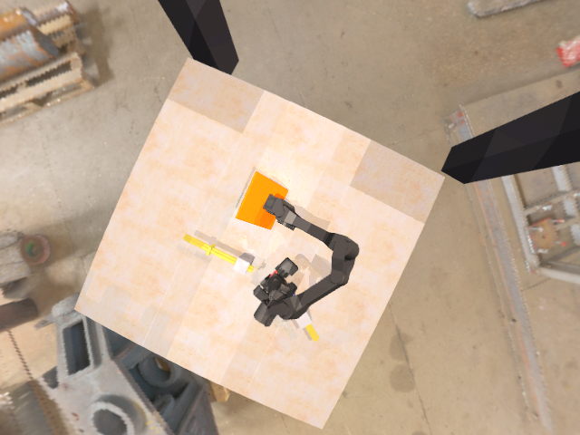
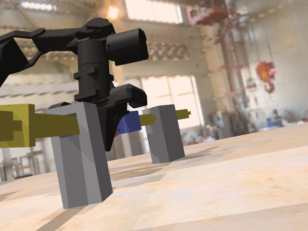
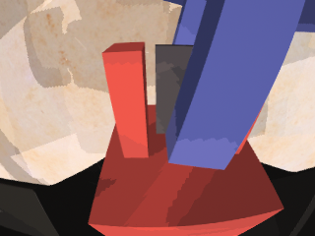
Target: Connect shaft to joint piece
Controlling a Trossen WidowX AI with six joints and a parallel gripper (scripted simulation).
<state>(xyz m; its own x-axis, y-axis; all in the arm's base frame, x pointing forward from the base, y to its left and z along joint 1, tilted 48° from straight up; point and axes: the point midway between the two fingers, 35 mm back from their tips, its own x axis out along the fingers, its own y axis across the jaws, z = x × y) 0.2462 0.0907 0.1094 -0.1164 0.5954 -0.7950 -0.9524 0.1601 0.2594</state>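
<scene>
My gripper [image 2: 108,146] [image 3: 165,147] is shut on the red joint piece [image 1: 274,273] [image 2: 115,134] [image 3: 128,103], its fingers on either side of the body. The blue fork [image 2: 131,121] [image 3: 231,93] on the first shaft [image 1: 312,332] [image 2: 182,113] meets the red prongs. That shaft passes through its block [image 1: 304,320] [image 2: 162,134]. The second shaft [image 1: 225,255] [image 2: 56,124] runs through the other block [image 1: 241,264] [image 2: 71,171]; its inner tip [image 1: 251,269] sticks out a little, with a gap before the gripper. The joint's opening is hidden, so its alignment cannot be told.
An orange plate [image 1: 253,197] lies under the arm's base. The arm [image 1: 343,257] [image 2: 57,39] bends around over the first shaft's side. The second shaft carries a yellow collar [image 1: 209,248] [image 2: 31,125] outside its block. The near block stands close beside the gripper.
</scene>
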